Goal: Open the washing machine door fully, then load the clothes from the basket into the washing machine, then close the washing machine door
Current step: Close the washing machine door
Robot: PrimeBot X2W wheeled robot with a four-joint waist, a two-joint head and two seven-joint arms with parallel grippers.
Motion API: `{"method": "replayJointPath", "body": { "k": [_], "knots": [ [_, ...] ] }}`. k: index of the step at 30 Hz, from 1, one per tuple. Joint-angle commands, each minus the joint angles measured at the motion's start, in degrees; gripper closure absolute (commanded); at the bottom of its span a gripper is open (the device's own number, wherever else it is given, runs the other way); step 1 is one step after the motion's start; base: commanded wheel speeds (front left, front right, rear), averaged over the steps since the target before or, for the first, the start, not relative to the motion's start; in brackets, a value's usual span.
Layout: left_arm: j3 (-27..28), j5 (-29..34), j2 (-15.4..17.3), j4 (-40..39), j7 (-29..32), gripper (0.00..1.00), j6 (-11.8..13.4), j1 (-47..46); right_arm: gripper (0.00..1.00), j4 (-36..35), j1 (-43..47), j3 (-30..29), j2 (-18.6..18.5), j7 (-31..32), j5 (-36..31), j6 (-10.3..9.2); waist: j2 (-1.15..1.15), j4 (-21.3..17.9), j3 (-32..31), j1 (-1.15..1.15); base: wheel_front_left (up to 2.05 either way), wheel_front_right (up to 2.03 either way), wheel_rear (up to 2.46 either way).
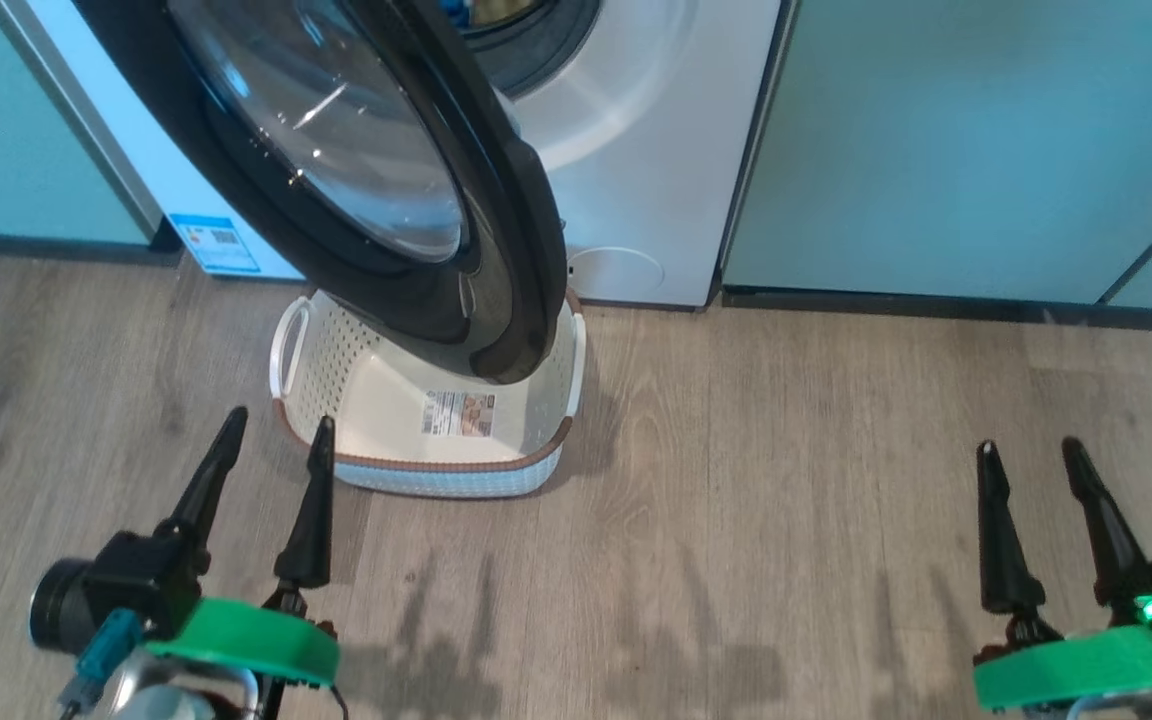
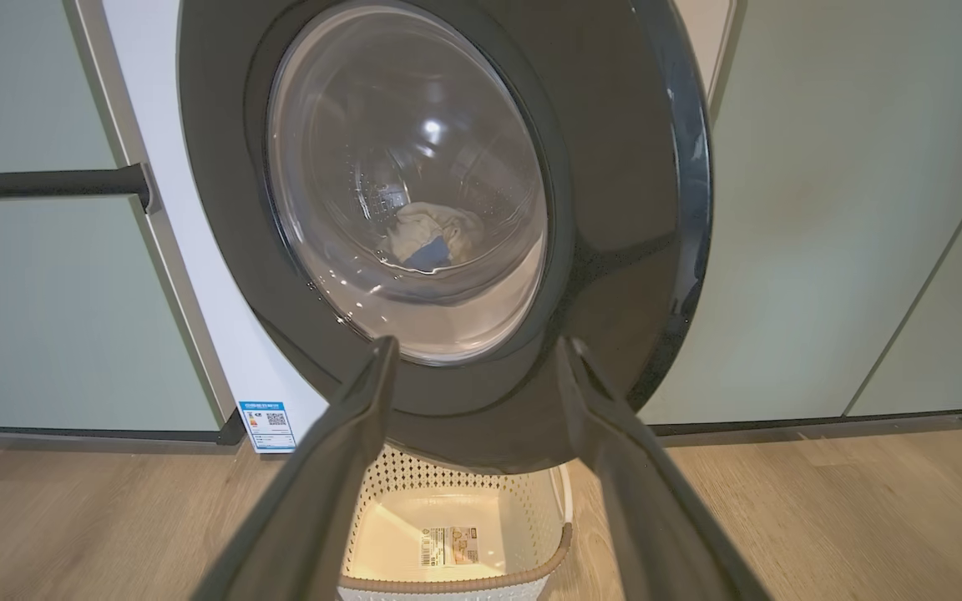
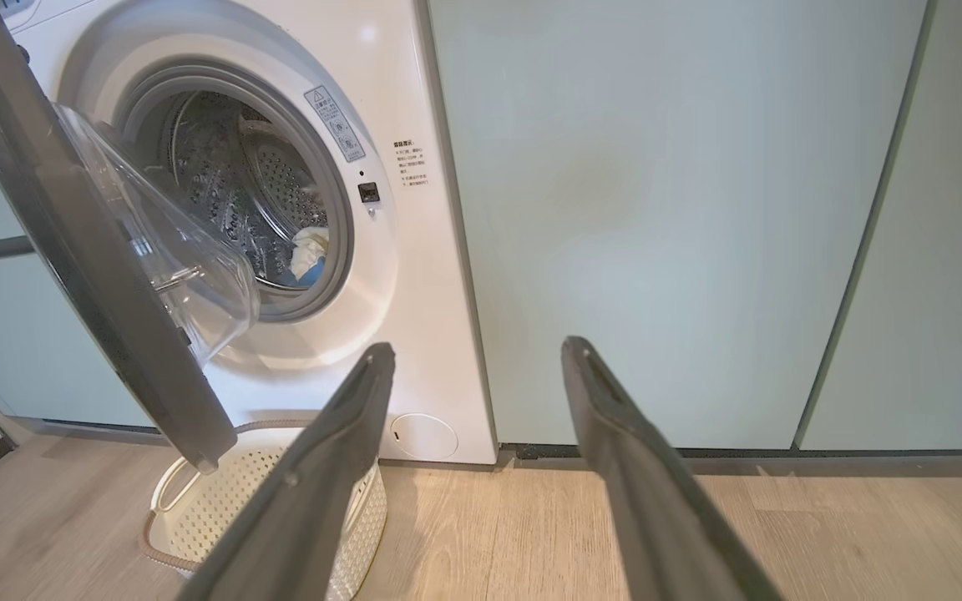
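The washing machine (image 1: 636,150) (image 3: 414,275) stands white between pale green cabinets. Its door (image 1: 376,190) (image 2: 615,209) (image 3: 88,275), black-rimmed with a bulging glass window, hangs partly open over the basket (image 1: 436,470) (image 2: 456,576) (image 3: 189,517). The cream basket sits on the floor with only a label sticker on its bottom. Pale clothes with blue (image 3: 308,253) (image 2: 435,238) lie inside the drum. My left gripper (image 1: 276,430) (image 2: 477,351) is open just left of the basket's front corner. My right gripper (image 1: 1031,455) (image 3: 477,355) is open over bare floor at the right.
Pale green cabinets (image 1: 986,140) flank the washer on both sides, with a dark plinth along the floor. A blue-and-white sticker (image 1: 216,243) sits low on the washer front, and a round service flap (image 1: 616,272) lower right. Wood floor (image 1: 786,480) lies between the grippers.
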Motion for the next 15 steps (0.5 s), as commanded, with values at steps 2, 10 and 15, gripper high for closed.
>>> {"method": "replayJointPath", "body": {
  "k": [2,10,15],
  "knots": [
    [2.2,-0.4,0.4,-1.4,-0.4,0.00,0.8,-0.7,0.00,-1.3,-0.1,1.2,0.0,-0.2,-0.3,-0.16,0.00,-0.5,-1.0,0.01,0.00,0.00,0.00],
    [1.5,-1.0,0.1,-0.3,-0.2,0.00,0.7,0.3,0.00,-1.4,0.7,1.6,0.0,0.2,-0.2,-0.16,0.00,-0.7,-2.8,0.01,0.00,0.00,0.00],
    [1.4,-1.1,0.1,-0.1,-0.1,0.00,0.8,0.2,0.00,-1.5,0.8,1.7,0.0,0.3,-0.3,-0.16,0.00,-0.8,-2.9,0.01,0.00,0.00,0.00]
  ]
}}
